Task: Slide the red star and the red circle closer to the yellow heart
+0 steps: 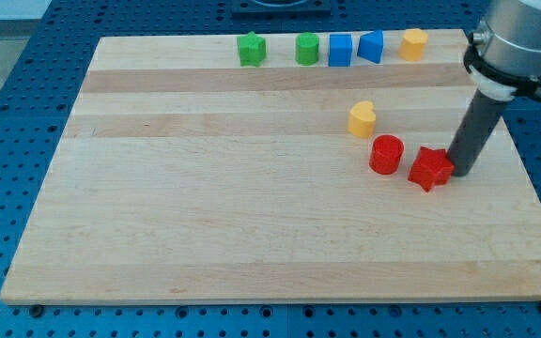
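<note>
Camera view shows a wooden board [252, 225] lying on a blue table [26, 94] full of little holes. My tip [459, 173] is down on the board, on the view's right. It sits right at the right side of the red star [430, 168] and looks like it is touching it. The rod has no claw, so it holds nothing; it can only push.

The red circle [386, 154] is just to the left of the red star, very near it, with a thin gap between them. The yellow heart [362, 119] is just up and to the left of the red circle, close by but not touching.

Along the view's top edge five blocks sit in a row. From left to right they are a green star [251, 49], a green round block [307, 48], a blue cube [340, 50], a second blue block [371, 46] with a slanted side, and a yellow block [413, 43]. All of these are well apart from the three blocks near my tip.

The arm's grey body [522, 42] fills the top right corner.
</note>
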`<state>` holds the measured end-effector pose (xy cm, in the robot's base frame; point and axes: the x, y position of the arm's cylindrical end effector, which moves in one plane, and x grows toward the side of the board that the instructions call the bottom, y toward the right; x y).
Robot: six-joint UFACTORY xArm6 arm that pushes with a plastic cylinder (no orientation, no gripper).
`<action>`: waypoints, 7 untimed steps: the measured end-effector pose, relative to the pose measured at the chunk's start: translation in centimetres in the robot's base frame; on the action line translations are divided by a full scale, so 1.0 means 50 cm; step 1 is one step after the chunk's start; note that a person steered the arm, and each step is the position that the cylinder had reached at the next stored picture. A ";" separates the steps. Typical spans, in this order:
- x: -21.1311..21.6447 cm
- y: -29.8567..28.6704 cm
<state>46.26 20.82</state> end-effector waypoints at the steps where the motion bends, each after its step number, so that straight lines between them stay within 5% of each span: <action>1: -0.035 -0.017; 4: -0.035 0.117; 7: 0.059 -0.031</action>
<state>49.24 19.27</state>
